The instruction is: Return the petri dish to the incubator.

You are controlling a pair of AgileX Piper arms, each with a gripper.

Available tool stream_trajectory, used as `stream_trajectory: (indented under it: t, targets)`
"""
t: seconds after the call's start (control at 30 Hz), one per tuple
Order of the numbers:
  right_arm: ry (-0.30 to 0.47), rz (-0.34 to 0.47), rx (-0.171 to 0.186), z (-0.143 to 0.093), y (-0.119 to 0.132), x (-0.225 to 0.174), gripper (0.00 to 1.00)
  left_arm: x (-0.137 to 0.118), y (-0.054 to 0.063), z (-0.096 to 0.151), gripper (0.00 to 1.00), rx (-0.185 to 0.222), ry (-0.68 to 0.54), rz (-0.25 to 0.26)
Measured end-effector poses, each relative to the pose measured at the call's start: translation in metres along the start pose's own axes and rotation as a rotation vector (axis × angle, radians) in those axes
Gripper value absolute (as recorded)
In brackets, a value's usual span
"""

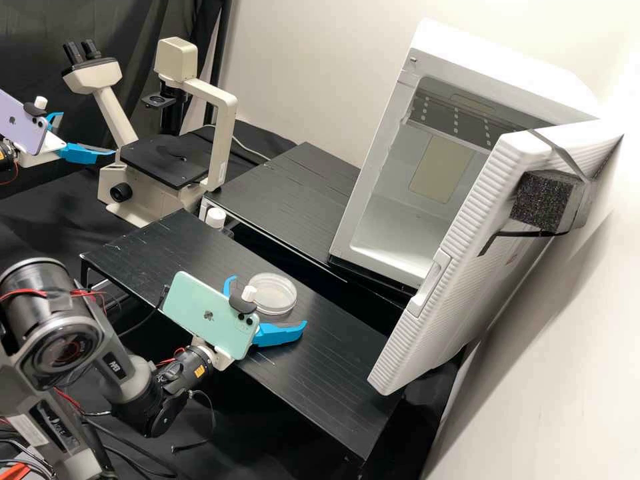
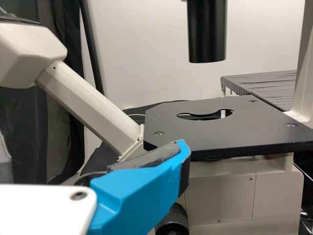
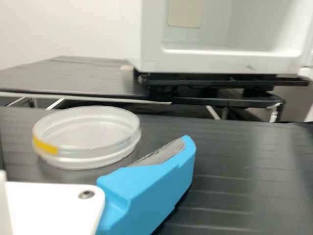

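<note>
We see the left gripper [image 1: 87,134] and right gripper [image 1: 269,301] open, empty, the latter flanking the petri dish [image 1: 275,293], presumably to grasp it.

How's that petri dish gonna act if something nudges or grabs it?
The dish lies flat, wide and low, so a push would probably slide it rather than tip it. Its clear, thin walls suggest something light and stiff that might crack if squeezed hard. The smooth sides could be slippery.
</note>
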Motion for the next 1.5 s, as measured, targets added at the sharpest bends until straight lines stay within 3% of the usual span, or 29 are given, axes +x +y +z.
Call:
stream_trajectory:
  t: [0.47, 0.5, 1.5]
  targets:
    - [0.005, -0.012, 0.002, -0.001, -0.011, 0.007, 1.00, 0.000, 0.000, 0.000, 1.00, 0.000, 0.000, 0.000]
    - [0.004, -0.012, 0.002, -0.001, -0.011, 0.007, 0.00, 0.000, 0.000, 0.000, 1.00, 0.000, 0.000, 0.000]
    - [0.002, 0.005, -0.025, -0.003, -0.014, 0.009, 0.00, 0.000, 0.000, 0.000, 1.00, 0.000, 0.000, 0.000]
